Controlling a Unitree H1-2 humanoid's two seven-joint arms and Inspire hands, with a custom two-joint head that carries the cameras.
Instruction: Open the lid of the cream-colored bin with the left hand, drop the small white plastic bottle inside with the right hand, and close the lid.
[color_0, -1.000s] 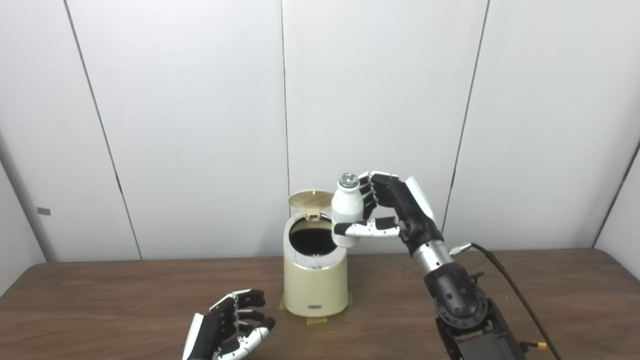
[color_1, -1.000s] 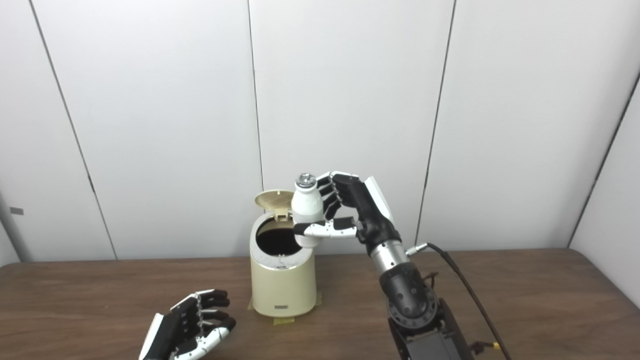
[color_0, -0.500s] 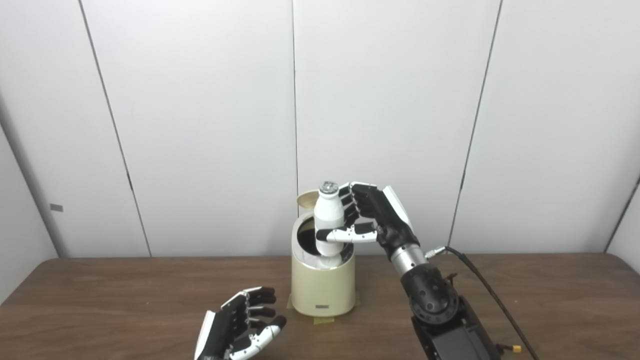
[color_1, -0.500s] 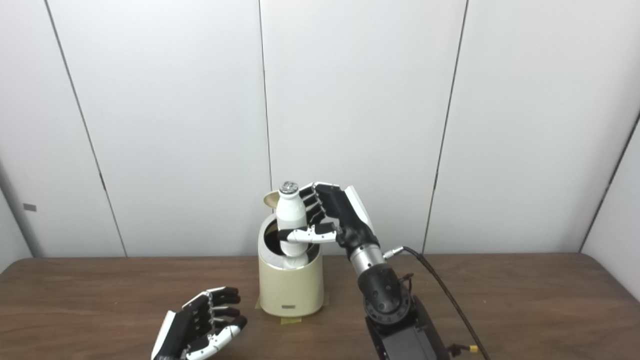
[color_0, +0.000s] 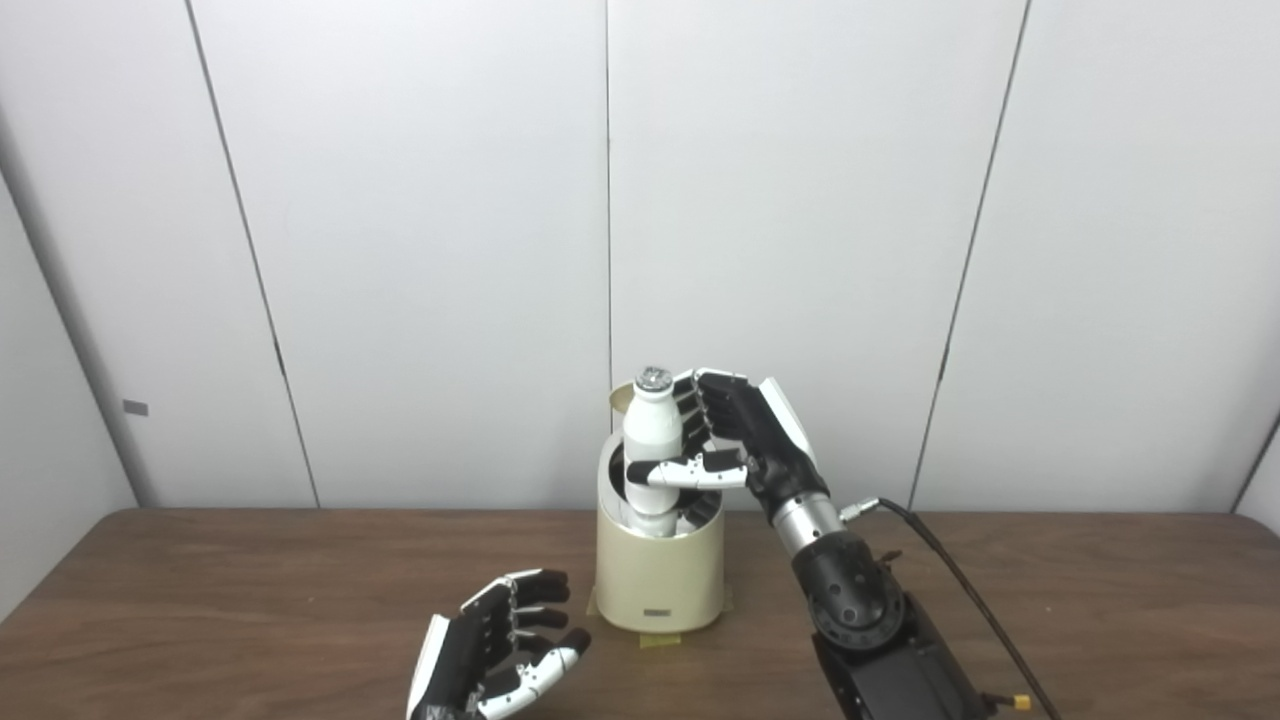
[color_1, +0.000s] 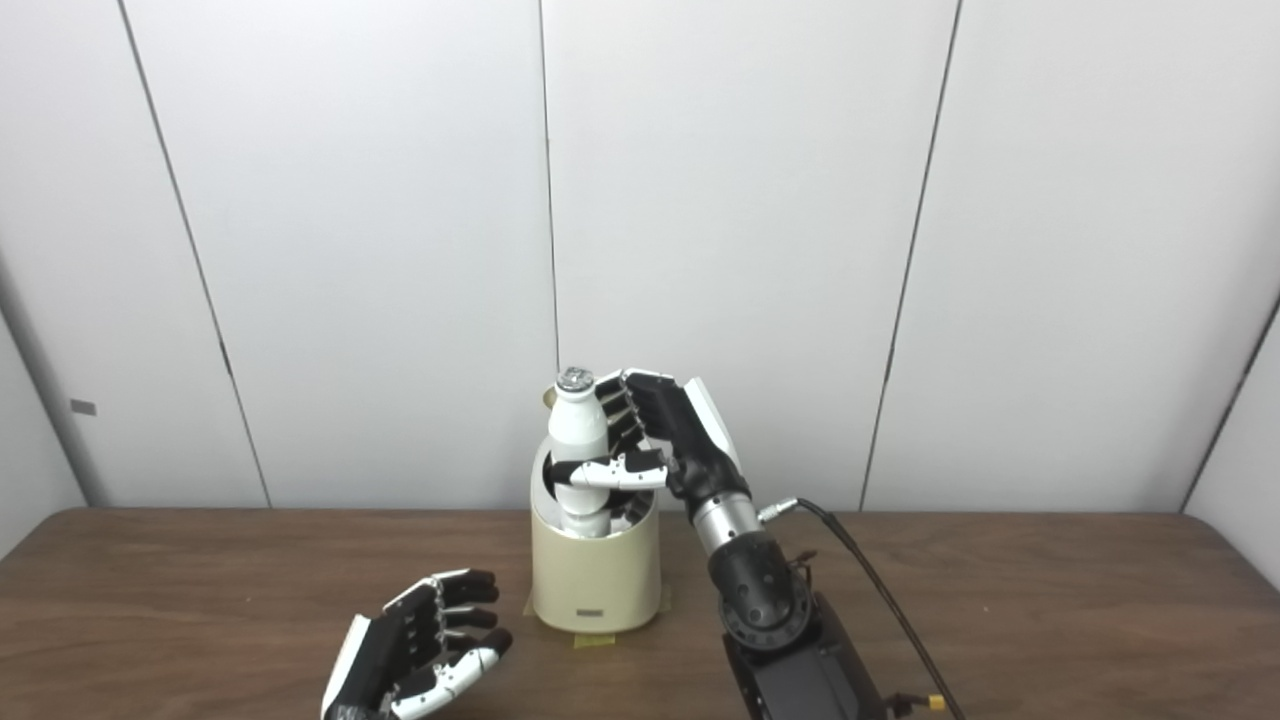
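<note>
Fingers of the left hand, low and left of centre in the frame, are spread and curled around nothing; that hand hovers some way above the bench, near the bin's left side but apart from it. Further right, at mid-frame, the cream-colored bin stands on a patch of tape, its lid tipped up behind the opening. The small white plastic bottle is upright over the mouth of the bin, its base still just above the rim, its silver cap above. Right again, the right hand grips the bottle, thumb across the front and the other fingers wrapped behind.

Risks, as I judge them: the bottle sits close to the front rim, so if released off-centre it may catch on the edge and tip outward instead of dropping. The right hand's thumb sits low, near the rim, and could snag as it withdraws and drag the bin. The raised lid could fall shut on the hand or bottle if knocked.

In the left eye view a sliver of lid shows left of the bottle's neck; in the right eye view the bottle hides nearly all of it. The left eye view shows more dark interior left of the bottle.
</note>
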